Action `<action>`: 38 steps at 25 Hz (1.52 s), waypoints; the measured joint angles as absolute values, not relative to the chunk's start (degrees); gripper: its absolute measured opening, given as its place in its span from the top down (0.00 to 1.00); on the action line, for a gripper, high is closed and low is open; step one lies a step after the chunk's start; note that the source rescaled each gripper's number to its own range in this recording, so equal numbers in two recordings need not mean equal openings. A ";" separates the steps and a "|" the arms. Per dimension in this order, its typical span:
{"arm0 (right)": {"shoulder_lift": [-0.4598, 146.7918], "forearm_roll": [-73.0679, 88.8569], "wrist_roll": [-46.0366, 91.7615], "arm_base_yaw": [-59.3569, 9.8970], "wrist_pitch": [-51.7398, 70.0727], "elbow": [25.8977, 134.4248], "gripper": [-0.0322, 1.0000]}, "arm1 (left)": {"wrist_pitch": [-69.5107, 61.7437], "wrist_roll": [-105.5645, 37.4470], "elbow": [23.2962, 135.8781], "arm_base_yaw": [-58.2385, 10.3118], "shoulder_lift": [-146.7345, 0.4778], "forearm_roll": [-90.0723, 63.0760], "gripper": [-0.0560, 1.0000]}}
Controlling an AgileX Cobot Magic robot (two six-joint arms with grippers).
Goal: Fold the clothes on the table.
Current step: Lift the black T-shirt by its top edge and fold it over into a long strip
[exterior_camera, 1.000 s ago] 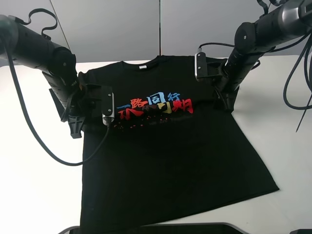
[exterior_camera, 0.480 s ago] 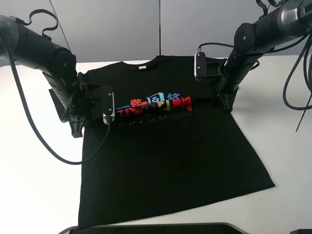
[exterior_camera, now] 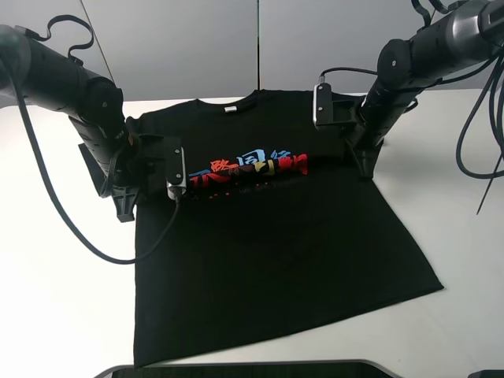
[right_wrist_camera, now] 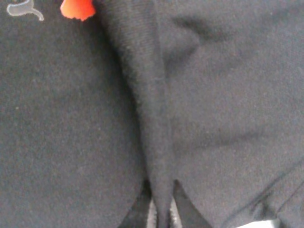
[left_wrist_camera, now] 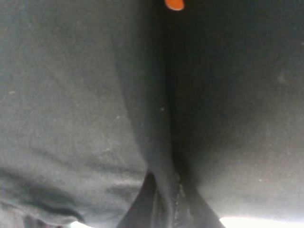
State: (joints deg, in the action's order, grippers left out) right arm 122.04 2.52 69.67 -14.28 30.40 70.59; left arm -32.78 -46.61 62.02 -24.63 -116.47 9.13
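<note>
**Entry: the clothes (exterior_camera: 268, 260), one black T-shirt, on the table (exterior_camera: 55, 299).**

**Exterior high view.** We record the shirt spread face up in the middle of the table. Its collar (exterior_camera: 236, 104) is toward the far edge and its hem (exterior_camera: 291, 319) is at the near edge. The printed characters (exterior_camera: 250, 165) across the chest are bunched into a crease running between the two arms. The left gripper (exterior_camera: 124, 206) is down at the shirt's left side at chest level, and the right gripper (exterior_camera: 365, 164) is opposite it at the right side. The jaws themselves are not readable from here.

**Left wrist view.** Black cloth fills the frame. A ridge of it is drawn up between the fingertips (left_wrist_camera: 137, 209), which are pressed together on it. An orange scrap of print (left_wrist_camera: 174, 4) lies beyond.

**Right wrist view.** It is much the same here: the fingertips (right_wrist_camera: 140, 209) are clamped on a raised fold of the shirt, with a red piece of print (right_wrist_camera: 77, 8) beyond. We cannot tell whether one layer or both is caught, though both seems likely.

**Step in hand.** We judge that both pinches are made and the lift is not yet begun.

**Next move.** We expect the arms will need to rise together and evenly until the whole shirt hangs clear of the table. The cloth between them should be kept taut so it does not sag or slip from a pinch.
</note>
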 joint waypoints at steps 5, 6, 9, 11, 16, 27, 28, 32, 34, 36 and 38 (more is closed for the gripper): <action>121.92 2.52 68.42 -14.28 30.09 70.59 0.96 | -31.82 -38.55 62.02 -24.63 -116.57 13.76 0.92; 121.82 2.52 68.29 -14.28 30.09 70.59 0.96 | -31.67 -37.61 62.02 -24.63 -116.57 14.52 0.92; 120.84 2.52 68.14 -14.28 30.09 70.45 0.96 | -31.38 -36.59 62.02 -24.63 -116.31 15.35 0.92; 119.57 3.08 68.14 -14.28 30.09 70.31 0.96 | -31.16 -36.49 61.90 -24.63 -115.24 15.66 0.92; 114.25 9.94 68.14 -14.28 29.16 70.06 0.96 | -30.39 -36.35 61.81 -24.63 -107.27 16.01 0.93; 104.66 12.56 68.43 -14.28 28.19 72.18 0.96 | -27.29 -26.45 63.58 -24.63 -98.43 25.80 0.93; 104.41 12.56 68.43 -14.28 28.31 73.46 0.96 | -27.29 -24.16 64.55 -24.63 -98.43 28.17 0.93; 104.43 12.56 68.43 -14.28 28.39 78.66 0.96 | -27.47 -16.58 69.41 -24.63 -98.43 35.03 0.93; 104.57 12.43 68.43 -14.28 28.55 82.12 0.96 | -27.94 -13.39 72.99 -24.63 -98.77 37.61 0.93; 104.77 11.85 68.43 -14.28 28.69 85.80 0.96 | -28.50 -10.22 76.87 -24.63 -99.69 40.52 0.93; 105.27 11.15 68.30 -14.28 28.69 89.05 0.96 | -29.11 -7.35 81.18 -24.63 -101.30 43.19 0.93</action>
State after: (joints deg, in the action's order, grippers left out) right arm 105.27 11.15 68.30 -14.28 28.69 89.05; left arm -29.11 -7.35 81.18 -24.63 -101.30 43.19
